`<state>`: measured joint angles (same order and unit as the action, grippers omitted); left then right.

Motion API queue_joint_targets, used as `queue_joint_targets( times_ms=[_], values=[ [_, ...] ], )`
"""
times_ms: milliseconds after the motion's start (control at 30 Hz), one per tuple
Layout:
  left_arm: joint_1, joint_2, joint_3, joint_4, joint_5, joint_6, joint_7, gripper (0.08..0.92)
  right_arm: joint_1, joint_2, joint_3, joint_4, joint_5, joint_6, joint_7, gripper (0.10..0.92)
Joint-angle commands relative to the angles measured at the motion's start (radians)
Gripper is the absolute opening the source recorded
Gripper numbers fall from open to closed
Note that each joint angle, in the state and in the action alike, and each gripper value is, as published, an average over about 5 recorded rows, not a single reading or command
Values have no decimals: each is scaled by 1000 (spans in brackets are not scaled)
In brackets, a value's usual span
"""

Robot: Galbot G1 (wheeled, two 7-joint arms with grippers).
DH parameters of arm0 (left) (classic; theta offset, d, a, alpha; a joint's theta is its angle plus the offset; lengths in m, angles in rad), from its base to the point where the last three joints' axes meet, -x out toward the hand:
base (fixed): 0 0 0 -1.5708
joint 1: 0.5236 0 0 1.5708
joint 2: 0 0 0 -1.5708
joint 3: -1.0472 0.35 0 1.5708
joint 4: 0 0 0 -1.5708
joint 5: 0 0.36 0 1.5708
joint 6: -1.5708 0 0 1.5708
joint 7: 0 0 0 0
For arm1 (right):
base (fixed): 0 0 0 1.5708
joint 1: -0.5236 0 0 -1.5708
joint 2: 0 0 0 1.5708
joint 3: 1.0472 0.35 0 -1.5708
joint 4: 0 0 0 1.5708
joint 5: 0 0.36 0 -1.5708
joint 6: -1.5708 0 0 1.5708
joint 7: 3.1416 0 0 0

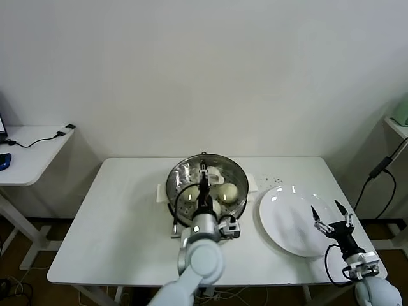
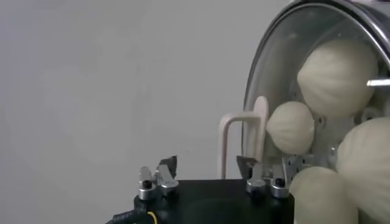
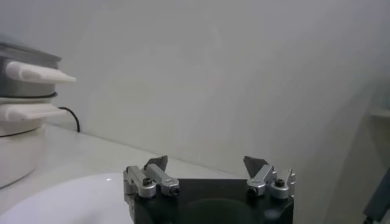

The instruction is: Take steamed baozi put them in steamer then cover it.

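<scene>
The steamer [image 1: 205, 186] stands at the table's middle on its white base. The clear glass cover [image 1: 185, 175] lies on it, and its metal rim shows in the left wrist view [image 2: 365, 13]. Several cream-white baozi [image 1: 228, 191] show through the glass, also in the left wrist view [image 2: 334, 70]. My left gripper [image 1: 203, 173] is open over the cover, and in its own view [image 2: 206, 163] the white handle [image 2: 245, 141] stands just ahead of the fingers, not gripped. My right gripper [image 1: 332, 215] is open and empty over the plate's right edge, as its own view [image 3: 206, 163] shows.
A flat white plate [image 1: 287, 220] lies right of the steamer and holds nothing; it also shows in the right wrist view [image 3: 61, 201]. The steamer's side handles [image 3: 36, 73] show there too. A side table [image 1: 32, 153] stands at the far left.
</scene>
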<state>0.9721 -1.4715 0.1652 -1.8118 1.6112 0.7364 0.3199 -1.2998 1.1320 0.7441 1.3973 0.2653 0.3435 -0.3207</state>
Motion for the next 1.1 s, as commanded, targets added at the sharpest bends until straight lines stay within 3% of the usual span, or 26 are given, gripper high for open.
queue_joint_targets(
  times_ms=[33, 233, 400, 567, 800, 1100],
  values=[
    [94, 157, -24, -250, -208, 14, -35, 670, -5, 3, 0, 27, -20, -42, 24, 823],
    [196, 266, -150, -350, -465, -91, -192, 808, -25, 0, -1, 88, -39, -110, 64, 823],
    [293, 320, -339, -398, -795, -241, -340, 822, -40, 7, 3, 130, -46, -123, 89, 823],
    [406, 314, -628, -381, -1143, -474, -445, 823, -53, 34, 9, 167, -32, -125, 102, 823],
    [498, 185, -915, -233, -1591, -704, -395, 823, -75, 68, 0, 204, -49, -137, 109, 823],
    [521, 58, -967, -59, -1733, -785, -323, 823, -90, 78, -3, 211, -39, -140, 105, 823]
  ],
)
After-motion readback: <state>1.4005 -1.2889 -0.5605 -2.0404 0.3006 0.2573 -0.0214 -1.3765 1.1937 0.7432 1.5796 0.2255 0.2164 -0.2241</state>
